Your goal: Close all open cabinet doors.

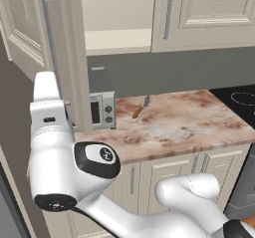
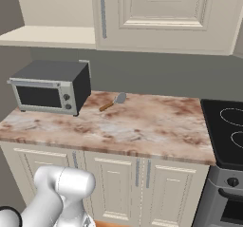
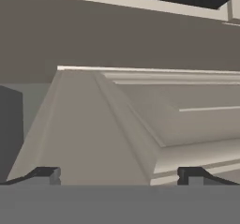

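Open cabinet door (image 1: 62, 53), swung out at the left above the tabletop (image 1: 174, 122), beside the toaster oven (image 1: 102, 107). The released pincer (image 3: 119, 174), jaws spread, faces the door's panel, apparently placed to push it closed.

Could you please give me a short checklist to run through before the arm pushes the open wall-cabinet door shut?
1. Open cabinet door identified: ok; it swings out toward the robot, seen at a slant in the left base view, with bare shelf behind it.
2. Neighbouring cabinet door shut: ok.
3. Gripper open: ok; fingertips stand wide apart, nothing between them.
4. Gripper close to the door: ok; the hand view looks straight onto its raised panel.
5. Contact with the door: cannot tell.
6. Swing path free: ok; toaster oven and spatula sit on the counter below the door.
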You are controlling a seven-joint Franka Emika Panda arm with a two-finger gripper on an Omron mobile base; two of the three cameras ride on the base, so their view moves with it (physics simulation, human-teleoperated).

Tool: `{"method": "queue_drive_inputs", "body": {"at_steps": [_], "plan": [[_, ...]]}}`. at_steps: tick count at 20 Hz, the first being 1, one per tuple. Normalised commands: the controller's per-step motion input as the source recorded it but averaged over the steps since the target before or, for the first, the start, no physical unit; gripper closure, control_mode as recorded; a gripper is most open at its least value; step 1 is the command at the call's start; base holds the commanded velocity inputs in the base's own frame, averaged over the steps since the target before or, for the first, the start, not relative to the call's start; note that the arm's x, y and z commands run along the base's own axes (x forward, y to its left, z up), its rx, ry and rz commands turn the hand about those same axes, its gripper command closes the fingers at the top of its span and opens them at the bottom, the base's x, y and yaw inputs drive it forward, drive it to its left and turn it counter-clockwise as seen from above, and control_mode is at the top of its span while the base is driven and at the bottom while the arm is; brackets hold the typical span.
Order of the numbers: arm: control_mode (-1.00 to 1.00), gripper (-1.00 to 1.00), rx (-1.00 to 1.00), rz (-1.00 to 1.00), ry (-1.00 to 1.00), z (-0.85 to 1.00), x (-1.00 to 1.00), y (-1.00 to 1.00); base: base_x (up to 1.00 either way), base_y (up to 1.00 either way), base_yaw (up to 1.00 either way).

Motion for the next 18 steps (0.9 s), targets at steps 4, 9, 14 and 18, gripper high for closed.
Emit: {"method": "queue_drive_inputs", "body": {"at_steps": [4, 9, 14, 18], "plan": [[-1.0, -1.0, 0.08, -0.02, 0.0, 0.0, 0.29, -0.26, 0.0, 0.0, 0.0], [-1.0, -1.0, 0.09, -0.03, 0.0, 0.0, 0.29, -0.35, 0.0, 0.0, 0.0], [-1.0, -1.0, 0.12, -0.03, 0.0, 0.0, 0.34, -0.53, 0.0, 0.0, 0.0], [-1.0, -1.0, 0.15, -0.03, 0.01, 0.03, 0.44, -0.59, 0.0, 0.0, 0.0]]}}
